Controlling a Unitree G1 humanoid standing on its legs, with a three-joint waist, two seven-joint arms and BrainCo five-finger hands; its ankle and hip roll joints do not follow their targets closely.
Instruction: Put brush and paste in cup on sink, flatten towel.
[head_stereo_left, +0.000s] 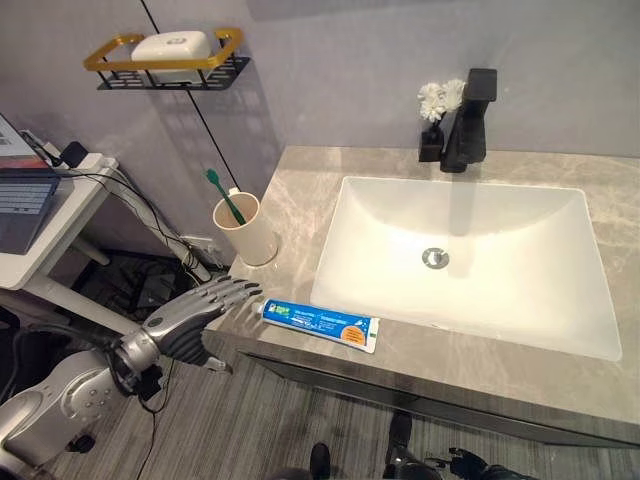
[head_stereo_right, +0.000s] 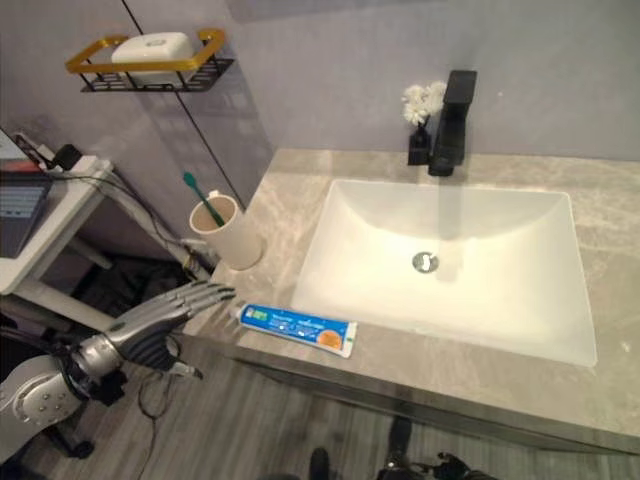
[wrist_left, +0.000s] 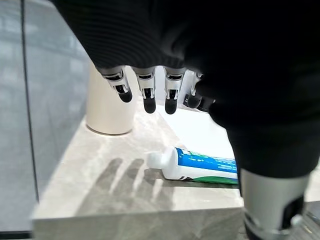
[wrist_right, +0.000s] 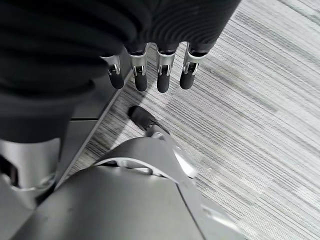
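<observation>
Toothpaste (head_stereo_left: 320, 324) lies lower centre on the bench (head_stereo_left: 300, 190), brush (head_stereo_left: 226, 196) already in cup (head_stereo_left: 246, 230); our left hand (head_stereo_left: 195, 315), fingers straight and empty, must next close on the tube.

The left hand (wrist_left: 150, 92) hung above the grey marbled stone countertop (wrist_left: 90, 165), its silver, dark-tipped fingers (wrist_left: 148, 97) held straight and loose with nothing between them. Their shadows fell on the stone just beside the white cap of a blue-and-white toothpaste tube (wrist_left: 195, 166), which lay flat on its side near the counter's front edge. A cream-coloured cylindrical cup (wrist_left: 106, 107) stood upright farther back, apart from the tube, against a pale grey wall (wrist_left: 45, 95).
</observation>
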